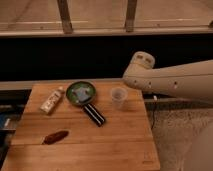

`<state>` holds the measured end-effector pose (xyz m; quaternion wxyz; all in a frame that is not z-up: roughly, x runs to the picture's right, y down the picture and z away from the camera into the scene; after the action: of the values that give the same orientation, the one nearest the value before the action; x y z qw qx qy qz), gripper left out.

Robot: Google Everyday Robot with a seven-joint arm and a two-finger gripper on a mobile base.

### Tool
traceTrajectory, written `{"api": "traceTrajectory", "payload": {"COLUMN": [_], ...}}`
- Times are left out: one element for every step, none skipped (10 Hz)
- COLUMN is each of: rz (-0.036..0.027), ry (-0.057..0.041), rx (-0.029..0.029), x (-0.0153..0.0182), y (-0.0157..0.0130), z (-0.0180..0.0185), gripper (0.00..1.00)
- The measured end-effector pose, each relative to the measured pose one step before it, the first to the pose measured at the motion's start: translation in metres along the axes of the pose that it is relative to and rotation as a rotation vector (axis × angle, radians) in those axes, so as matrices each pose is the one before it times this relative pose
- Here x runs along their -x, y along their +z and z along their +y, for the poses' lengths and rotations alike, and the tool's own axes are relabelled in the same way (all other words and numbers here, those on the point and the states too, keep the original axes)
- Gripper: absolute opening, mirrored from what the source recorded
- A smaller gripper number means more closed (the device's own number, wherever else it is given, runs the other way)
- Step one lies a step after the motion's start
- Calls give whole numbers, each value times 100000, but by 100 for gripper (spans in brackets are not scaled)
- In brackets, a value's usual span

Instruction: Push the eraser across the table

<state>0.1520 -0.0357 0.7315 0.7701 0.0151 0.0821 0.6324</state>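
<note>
The eraser (pixel 94 114), a small black oblong block with pale stripes, lies near the middle of the wooden table (pixel 115 145), slanting from upper left to lower right. Its upper end touches the rim of the green dish (pixel 72 98). My white arm (pixel 165 80) reaches in from the right above the table's far right corner, and its rounded end hangs over the far edge. My gripper does not show; only the arm's white casing is visible. The arm is well apart from the eraser, up and to its right.
A clear plastic cup (pixel 118 97) stands right of the dish, just under the arm's end. A white labelled packet (pixel 52 100) lies at the far left. A reddish-brown sausage-shaped object (pixel 55 136) lies front left. A grey-blue item (pixel 81 92) sits in the dish. A dark ledge runs behind the table.
</note>
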Motion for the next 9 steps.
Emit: {"api": "traceTrajectory", "payload": {"rz": [17,-5,-128,102,608,524,240,196,185], "ry": [7,-20,-295,-585,-3391,-3582,-3111,-3817,-2497], "rx": [-17,9,-7,380,1108,1999,2145,3309,2303], "x": [-7,2,1,-19,-139,-45,152,118,29], "y": [2,1,-62,-105,-370,-518,-415,-636,-256], "z": [-8,9,38,160,754,1666,1777,2215,1174], "gripper": [14,4,0,0,0,0,0,0,0]}}
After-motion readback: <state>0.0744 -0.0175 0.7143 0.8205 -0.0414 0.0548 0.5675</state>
